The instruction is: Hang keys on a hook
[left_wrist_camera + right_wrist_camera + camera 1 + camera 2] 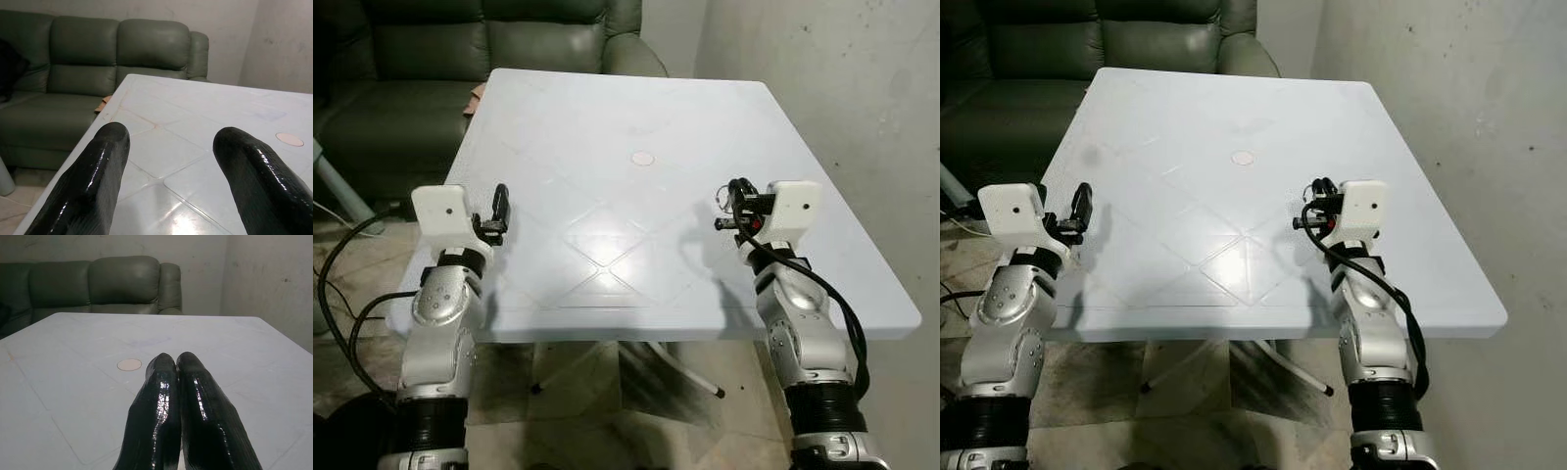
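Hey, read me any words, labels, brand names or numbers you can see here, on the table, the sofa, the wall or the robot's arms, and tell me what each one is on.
None can be read.
The white table is blank, with moulded lines and a round plug.
The green sofa and the wall carry no writing.
The white wrist housings behind the left gripper and right gripper show no label.

head views overlook table [636, 117], wrists skim it
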Robot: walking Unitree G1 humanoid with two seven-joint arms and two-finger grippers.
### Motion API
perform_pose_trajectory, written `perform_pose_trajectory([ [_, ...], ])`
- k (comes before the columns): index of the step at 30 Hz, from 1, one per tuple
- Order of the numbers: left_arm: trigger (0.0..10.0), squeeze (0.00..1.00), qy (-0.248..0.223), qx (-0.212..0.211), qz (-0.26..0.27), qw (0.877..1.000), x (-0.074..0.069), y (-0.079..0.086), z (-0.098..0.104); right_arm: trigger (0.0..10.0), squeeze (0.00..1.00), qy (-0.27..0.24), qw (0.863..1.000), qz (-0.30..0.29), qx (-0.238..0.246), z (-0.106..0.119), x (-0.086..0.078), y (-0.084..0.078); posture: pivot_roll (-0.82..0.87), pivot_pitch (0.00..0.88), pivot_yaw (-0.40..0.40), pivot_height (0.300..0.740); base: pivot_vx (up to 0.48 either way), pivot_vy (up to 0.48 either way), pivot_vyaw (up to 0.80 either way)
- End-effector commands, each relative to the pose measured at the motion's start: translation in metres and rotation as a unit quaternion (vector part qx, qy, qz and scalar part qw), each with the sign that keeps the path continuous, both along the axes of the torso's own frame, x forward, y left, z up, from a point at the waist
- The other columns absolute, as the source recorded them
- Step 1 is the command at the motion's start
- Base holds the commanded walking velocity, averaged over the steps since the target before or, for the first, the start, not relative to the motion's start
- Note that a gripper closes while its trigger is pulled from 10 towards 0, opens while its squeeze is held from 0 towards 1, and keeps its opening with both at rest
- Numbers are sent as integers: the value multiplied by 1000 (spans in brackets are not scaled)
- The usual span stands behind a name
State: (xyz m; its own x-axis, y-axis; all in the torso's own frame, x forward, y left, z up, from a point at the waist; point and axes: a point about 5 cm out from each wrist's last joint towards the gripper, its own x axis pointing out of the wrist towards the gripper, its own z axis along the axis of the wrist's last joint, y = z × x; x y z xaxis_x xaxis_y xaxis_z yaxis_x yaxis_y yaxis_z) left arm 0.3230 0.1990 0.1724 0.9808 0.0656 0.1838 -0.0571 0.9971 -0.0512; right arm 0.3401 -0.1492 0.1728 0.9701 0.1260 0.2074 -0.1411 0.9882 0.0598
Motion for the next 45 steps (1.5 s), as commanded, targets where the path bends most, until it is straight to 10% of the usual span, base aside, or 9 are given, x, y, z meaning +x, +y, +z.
perform_pose_trajectory([
  [1, 10000, 0, -3, -2, 1, 1000, 2, 1, 2, 10000, 0, 6, 1000, -1, -5, -1, 1, 0, -137, 18, -7, 740, 0, 0, -781],
  [45, 10000, 0, 0, 2, 2, 1000, 11, 0, 1, 10000, 0, 7, 1000, -10, -16, -2, 3, 0, -150, 0, -7, 740, 0, 48, -781],
])
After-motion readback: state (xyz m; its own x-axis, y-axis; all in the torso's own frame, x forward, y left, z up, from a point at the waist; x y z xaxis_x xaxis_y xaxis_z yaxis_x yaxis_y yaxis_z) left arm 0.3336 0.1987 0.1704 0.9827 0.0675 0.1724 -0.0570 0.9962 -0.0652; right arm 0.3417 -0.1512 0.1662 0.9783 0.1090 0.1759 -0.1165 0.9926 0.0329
